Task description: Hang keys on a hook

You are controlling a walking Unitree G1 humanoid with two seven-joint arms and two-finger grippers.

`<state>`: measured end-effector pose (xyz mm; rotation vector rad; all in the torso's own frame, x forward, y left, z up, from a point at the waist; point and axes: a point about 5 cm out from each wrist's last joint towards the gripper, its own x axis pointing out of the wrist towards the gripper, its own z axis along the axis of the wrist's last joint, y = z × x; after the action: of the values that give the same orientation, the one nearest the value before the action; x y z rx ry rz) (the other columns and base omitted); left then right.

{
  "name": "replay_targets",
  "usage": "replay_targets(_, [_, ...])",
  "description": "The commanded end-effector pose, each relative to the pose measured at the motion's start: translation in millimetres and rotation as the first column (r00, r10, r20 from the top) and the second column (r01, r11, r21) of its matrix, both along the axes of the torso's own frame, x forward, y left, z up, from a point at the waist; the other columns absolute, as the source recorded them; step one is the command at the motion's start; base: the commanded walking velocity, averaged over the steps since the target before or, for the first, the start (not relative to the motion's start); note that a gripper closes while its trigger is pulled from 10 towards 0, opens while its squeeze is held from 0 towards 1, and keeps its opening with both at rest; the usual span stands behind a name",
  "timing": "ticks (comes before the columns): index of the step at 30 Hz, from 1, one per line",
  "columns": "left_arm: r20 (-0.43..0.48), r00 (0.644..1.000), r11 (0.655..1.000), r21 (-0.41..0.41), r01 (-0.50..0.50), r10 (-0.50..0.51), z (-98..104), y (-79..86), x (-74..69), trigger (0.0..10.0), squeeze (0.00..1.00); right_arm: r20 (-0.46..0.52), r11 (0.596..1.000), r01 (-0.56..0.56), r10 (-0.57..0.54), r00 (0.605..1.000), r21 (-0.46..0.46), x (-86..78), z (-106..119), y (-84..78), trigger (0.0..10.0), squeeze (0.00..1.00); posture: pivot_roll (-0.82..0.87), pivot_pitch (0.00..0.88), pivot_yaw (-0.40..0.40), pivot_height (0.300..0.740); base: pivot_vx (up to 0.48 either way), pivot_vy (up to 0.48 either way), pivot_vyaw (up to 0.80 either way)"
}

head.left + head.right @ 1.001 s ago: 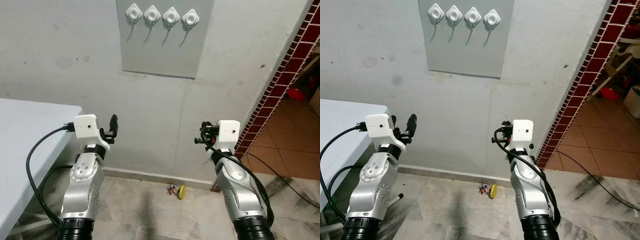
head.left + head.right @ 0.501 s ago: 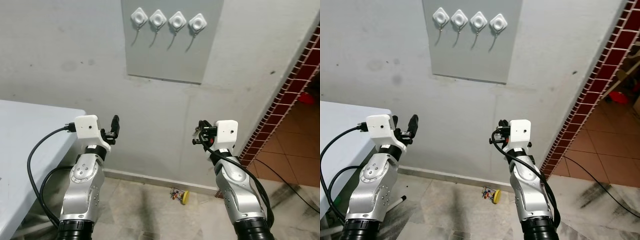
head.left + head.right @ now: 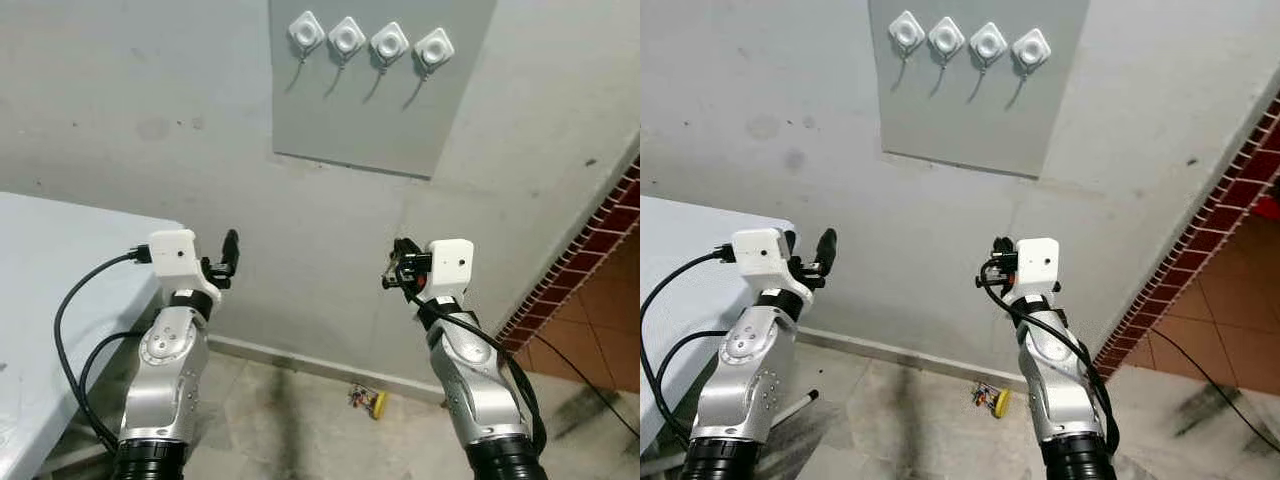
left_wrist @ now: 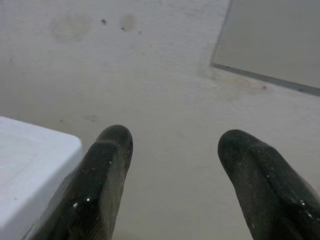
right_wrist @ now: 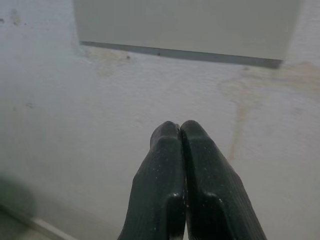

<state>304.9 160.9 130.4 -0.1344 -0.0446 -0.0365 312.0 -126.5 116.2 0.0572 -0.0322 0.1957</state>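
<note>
Keys (image 3: 367, 400) in right pincer | left pincer (image 4: 172, 165) apart | right pincer (image 5: 181, 131) together, holding keys | 4 hooks (image 3: 370, 42) above

The grey tiled floor (image 3: 290, 420) meets the far wall. A colourful object with a yellow disc lies on it near the skirting, right of centre.
</note>
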Motion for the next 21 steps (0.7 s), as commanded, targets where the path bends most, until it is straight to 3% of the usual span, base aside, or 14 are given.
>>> replay_targets(1, [0.007, 1.000, 1.000, 0.005, 0.000, 0.000, 3.7, 1.3, 0.6, 10.0, 0.00, 0.010, 1.000, -0.002, 0.002, 1.000, -0.001, 0.3, 1.7, 0.8, 10.0, 0.00, -0.08, 0.000, -0.027, 0.740, 0.480, 0.000, 0.00])
replay_targets(21, [0.011, 1.000, 1.000, 0.011, -0.003, 0.003, 4.2, -0.6, 0.4, 10.0, 0.00, 0.011, 1.000, -0.011, 0.011, 1.000, -0.003, 0.0, 1.2, 1.4, 10.0, 0.00, -0.08, 0.000, -0.031, 0.740, 0.457, 0.000, 0.00])
